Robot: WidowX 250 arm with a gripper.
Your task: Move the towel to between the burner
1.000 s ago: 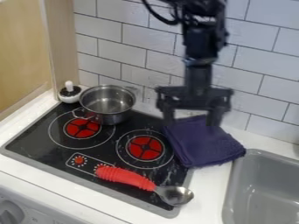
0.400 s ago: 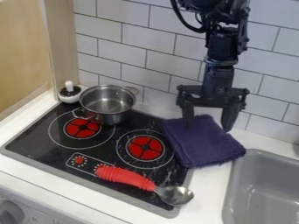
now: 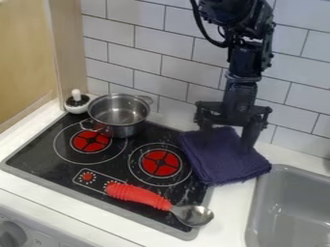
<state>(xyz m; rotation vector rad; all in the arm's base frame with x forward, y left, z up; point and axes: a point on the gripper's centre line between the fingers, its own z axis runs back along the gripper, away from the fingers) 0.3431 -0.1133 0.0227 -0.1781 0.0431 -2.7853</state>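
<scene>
I've got my gripper point(image 3: 226, 139) right over the folded navy towel point(image 3: 222, 161), fingers apart, towel lying across the cooktop's point(image 3: 38, 140) edge and the counter point(image 3: 226, 212). View-left of the gripper: metal saucepan point(image 3: 120, 129), inside bottom visible (two handles, fyi). Past it, small white container point(image 3: 78, 108), black top, white knob. Grey sink basin point(image 3: 283, 195), lower right of gripper.

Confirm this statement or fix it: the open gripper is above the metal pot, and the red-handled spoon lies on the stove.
One thing is wrong: the camera view shows the open gripper above the dark blue towel, not the metal pot. The red-handled spoon does lie on the stove.
</scene>
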